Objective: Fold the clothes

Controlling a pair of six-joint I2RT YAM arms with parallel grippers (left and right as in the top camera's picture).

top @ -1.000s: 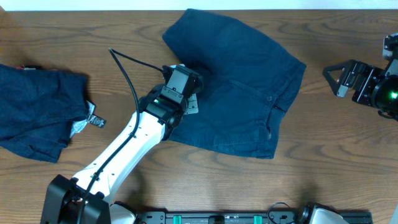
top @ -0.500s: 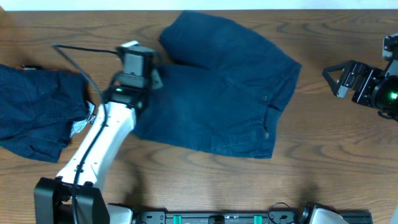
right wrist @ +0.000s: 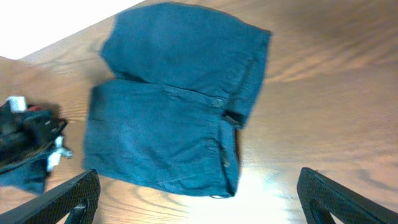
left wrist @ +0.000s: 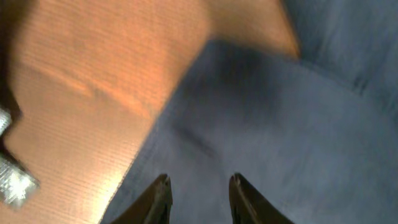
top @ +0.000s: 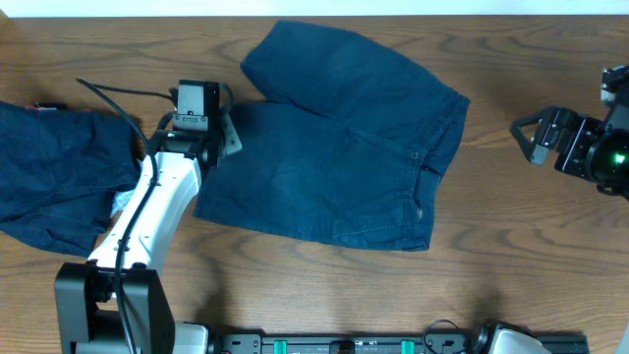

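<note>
A pair of dark navy shorts [top: 344, 147] lies spread flat in the middle of the table, waistband to the right. It also shows in the right wrist view [right wrist: 174, 106] and the left wrist view [left wrist: 280, 124]. My left gripper [top: 208, 133] hovers over the shorts' left leg edge. Its fingers [left wrist: 199, 180] are apart, with flat fabric under them. My right gripper [top: 526, 133] is open and empty, to the right of the shorts [right wrist: 199, 199]. A second navy garment [top: 59, 172] with small tags [top: 147, 189] lies crumpled at the far left.
The table's back edge [top: 147, 12] runs close behind the shorts. The left arm [top: 138, 226] crosses the space between the two garments. Bare wood [top: 511, 246] lies in front of and to the right of the shorts.
My left gripper moved left from the middle of the shorts to their left edge. The left leg went with it and now lies spread flat. The right arm barely moved.
</note>
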